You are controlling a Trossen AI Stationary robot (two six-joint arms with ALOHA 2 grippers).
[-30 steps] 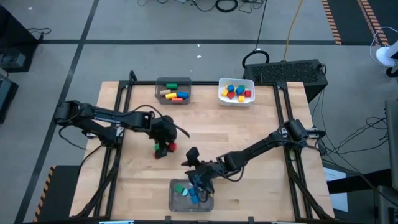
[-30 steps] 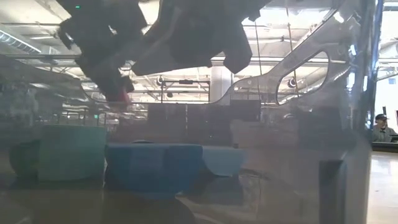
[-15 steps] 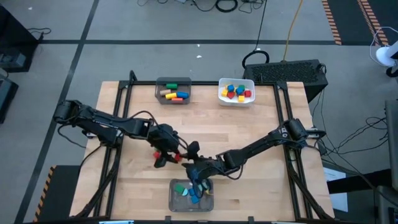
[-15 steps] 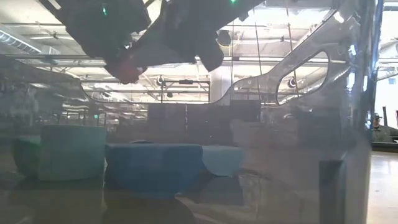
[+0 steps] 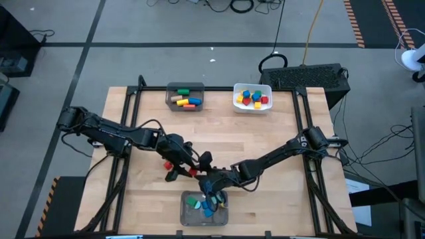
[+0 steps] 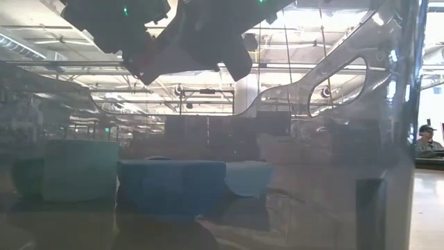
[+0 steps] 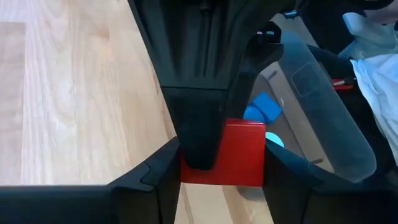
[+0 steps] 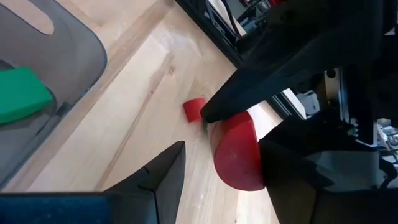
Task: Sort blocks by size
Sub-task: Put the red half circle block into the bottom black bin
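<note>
My left gripper [image 5: 188, 167] is shut on a red block [image 7: 239, 152], just on the far side of the clear near bin [image 5: 204, 218]. My right gripper [image 5: 210, 188] hovers open at that bin's far rim. One of its fingers [image 7: 200, 134] stands in front of the red block. In the right wrist view the block [image 8: 237, 152] shows a rounded side between my right fingers; whether they touch it I cannot tell. Green and blue blocks [image 5: 202, 204] lie in the near bin. My left gripper pinches the red block's two opposite side faces [image 7: 186, 175] between its two fingers. The fingers slant down from the table's left toward the near bin. The block looks lifted off the wood; the right finger in front hides part of it.
A grey bin [image 5: 185, 97] with bars and a white bin [image 5: 252, 97] with cubes stand at the far edge. Another small red piece [image 8: 194, 109] lies on the wood near the left gripper. Bare wood lies between the bins and the arms.
My left gripper has carried the red block toward the table's right and near edge, up to the right gripper and the near bin. My right gripper has stayed at the bin's far rim.
</note>
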